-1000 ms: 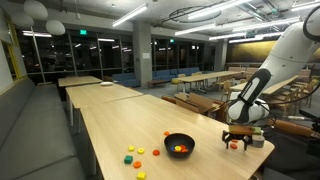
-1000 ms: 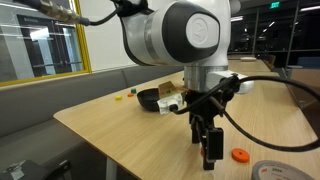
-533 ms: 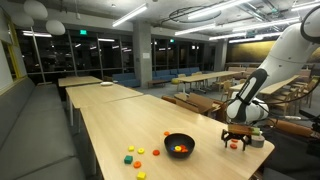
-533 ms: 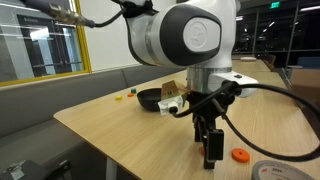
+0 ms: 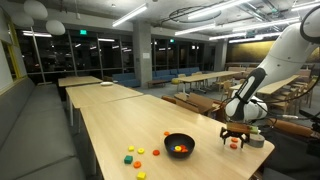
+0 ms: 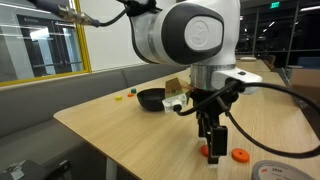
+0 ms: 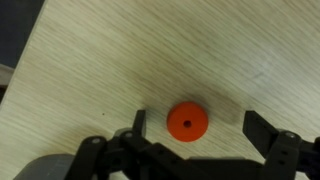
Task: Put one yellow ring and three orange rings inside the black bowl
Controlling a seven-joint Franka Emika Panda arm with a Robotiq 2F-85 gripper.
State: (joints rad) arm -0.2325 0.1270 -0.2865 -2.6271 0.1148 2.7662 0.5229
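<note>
Looks like the pickup step: gripper (image 7: 195,123) hangs with jaws wide over an orange ring (image 7: 187,122) near the table (image 7: 150,50) edge, well apart from the bowl (image 5: 170,142). Next, I'd guess: drop, pinch, carry over.

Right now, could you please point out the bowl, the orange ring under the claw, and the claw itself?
bowl (image 5: 171,150), in an exterior view, on its outer wall.
ring (image 7: 197,124), wrist view, on its flat face beside the hole.
claw (image 6: 213,149), in an exterior view, midway between its fingertips.
</note>
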